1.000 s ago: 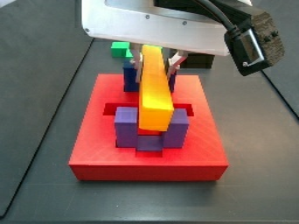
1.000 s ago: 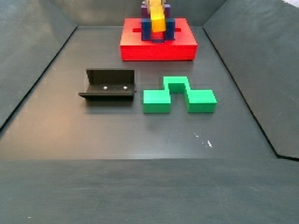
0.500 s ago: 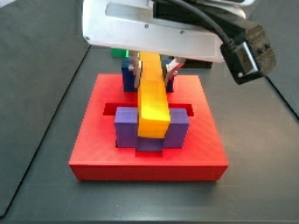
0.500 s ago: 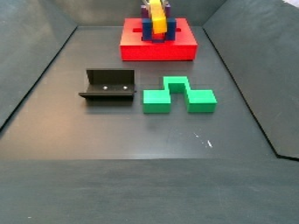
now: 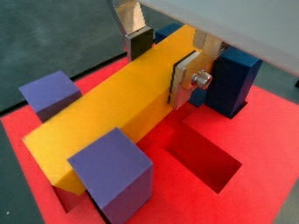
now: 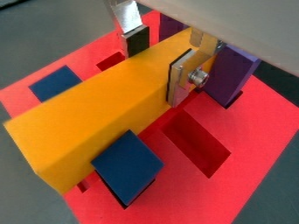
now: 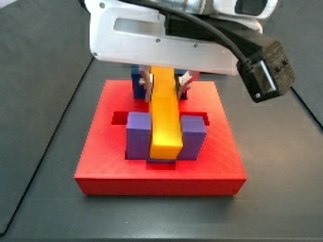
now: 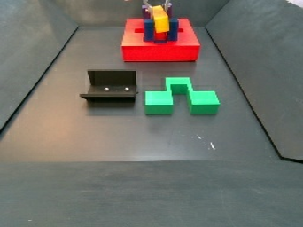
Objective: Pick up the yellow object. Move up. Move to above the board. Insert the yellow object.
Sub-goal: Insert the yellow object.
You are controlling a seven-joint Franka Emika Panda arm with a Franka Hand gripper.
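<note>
The yellow object [image 7: 164, 113] is a long yellow-orange bar lying lengthwise over the board [image 7: 113, 170], a red slab. Its near end sits between two purple posts [image 7: 136, 134] and it slopes up toward the far end. My gripper [image 7: 164, 76] is over the board's middle and is shut on the bar's middle. In both wrist views the pads [image 5: 181, 80] [image 6: 179, 77] press the bar's [image 5: 111, 109] [image 6: 100, 114] sides. A blue post [image 5: 233, 79] stands just beside one finger. In a side view the bar [image 8: 157, 18] and board [image 8: 160, 51] are small at the far end.
An open recessed slot [image 5: 205, 157] lies in the board beside the bar. A green notched block [image 8: 180, 96] and the fixture [image 8: 109, 87] stand on the dark floor in the middle. A black camera on a cable [image 7: 265, 66] hangs by the wrist.
My gripper has come down with the yellow bar. The bar's near end has sunk lower between the purple posts. The green block behind the board is now hidden by the wrist.
</note>
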